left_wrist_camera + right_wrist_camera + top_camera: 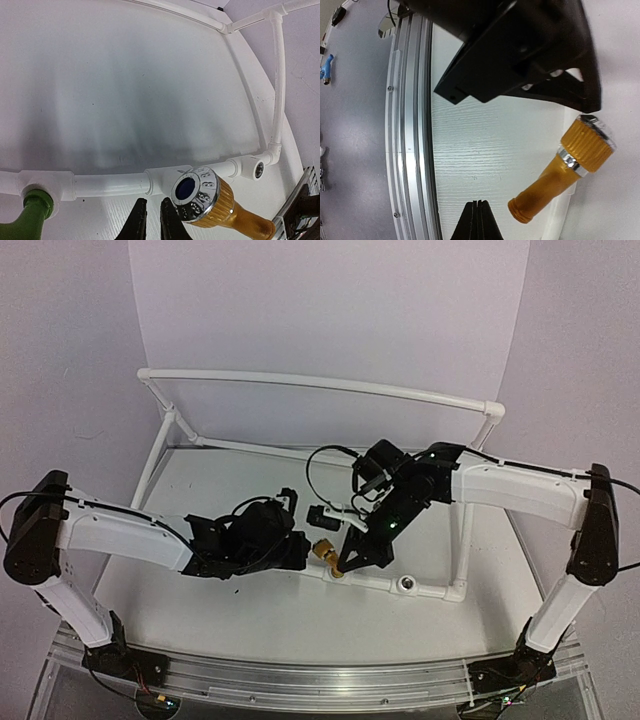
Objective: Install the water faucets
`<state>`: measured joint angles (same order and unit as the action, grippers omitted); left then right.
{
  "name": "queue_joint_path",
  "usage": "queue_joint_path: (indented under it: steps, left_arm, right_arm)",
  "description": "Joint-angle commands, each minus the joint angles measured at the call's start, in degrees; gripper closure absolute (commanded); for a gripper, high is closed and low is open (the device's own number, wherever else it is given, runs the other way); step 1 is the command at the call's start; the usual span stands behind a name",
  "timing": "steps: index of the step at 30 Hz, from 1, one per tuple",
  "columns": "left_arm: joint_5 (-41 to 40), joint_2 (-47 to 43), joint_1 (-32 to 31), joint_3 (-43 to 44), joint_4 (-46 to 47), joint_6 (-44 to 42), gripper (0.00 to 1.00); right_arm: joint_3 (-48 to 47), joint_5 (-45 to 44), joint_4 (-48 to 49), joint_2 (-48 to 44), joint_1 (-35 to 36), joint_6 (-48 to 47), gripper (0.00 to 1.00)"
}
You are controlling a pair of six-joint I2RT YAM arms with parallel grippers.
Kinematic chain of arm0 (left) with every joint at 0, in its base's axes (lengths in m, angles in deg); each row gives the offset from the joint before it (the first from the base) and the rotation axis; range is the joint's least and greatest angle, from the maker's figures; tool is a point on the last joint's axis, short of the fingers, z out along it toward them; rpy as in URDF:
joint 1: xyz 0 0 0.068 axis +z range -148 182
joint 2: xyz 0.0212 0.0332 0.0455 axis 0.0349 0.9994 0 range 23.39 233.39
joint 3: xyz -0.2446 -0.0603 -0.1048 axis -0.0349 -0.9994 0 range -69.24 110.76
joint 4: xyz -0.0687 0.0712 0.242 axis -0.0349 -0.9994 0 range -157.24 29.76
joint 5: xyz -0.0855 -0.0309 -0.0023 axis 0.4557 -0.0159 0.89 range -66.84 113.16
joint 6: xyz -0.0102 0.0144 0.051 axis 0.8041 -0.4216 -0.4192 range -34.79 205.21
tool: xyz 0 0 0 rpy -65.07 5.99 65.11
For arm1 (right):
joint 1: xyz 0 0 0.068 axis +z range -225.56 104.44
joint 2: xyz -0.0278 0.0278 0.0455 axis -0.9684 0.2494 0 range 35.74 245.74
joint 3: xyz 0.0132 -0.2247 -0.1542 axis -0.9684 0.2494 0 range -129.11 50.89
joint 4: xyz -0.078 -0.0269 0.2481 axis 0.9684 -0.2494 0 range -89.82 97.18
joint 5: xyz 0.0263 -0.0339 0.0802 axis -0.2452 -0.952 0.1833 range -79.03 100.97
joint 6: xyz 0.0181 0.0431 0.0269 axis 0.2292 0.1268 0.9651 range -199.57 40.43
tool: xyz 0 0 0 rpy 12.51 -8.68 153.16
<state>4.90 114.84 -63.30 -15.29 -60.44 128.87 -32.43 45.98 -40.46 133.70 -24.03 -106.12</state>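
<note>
The gold faucet (207, 201) is raised above the table at the white pipe's middle fitting. The green faucet (29, 220) sits plugged into that pipe.

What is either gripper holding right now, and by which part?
Nothing. The left gripper is slightly open and the right gripper is shut, with nothing between their fingers. The brass-gold faucet sits outside both grips.

pipe frame (110, 184) on table (125, 90) | left faucet (27, 217) in frame | right faucet (215, 200) at frame
</note>
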Motion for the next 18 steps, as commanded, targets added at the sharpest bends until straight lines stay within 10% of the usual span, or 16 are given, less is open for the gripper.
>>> queue_joint_path:
  steps: [1, 18]
  left_arm:
    - [-0.2, -4.74, 0.18, -1.23, -0.85, 3.28, 0.88]
    - [3.22, 2.49, 0.21, 4.93, -1.61, 1.78, 0.88]
  right_arm:
    - [-2.38, -1.73, 0.08, -3.65, -3.24, 0.83, 1.0]
    - [5.69, -6.81, 5.97, -2.85, -2.89, -1.66, 1.0]
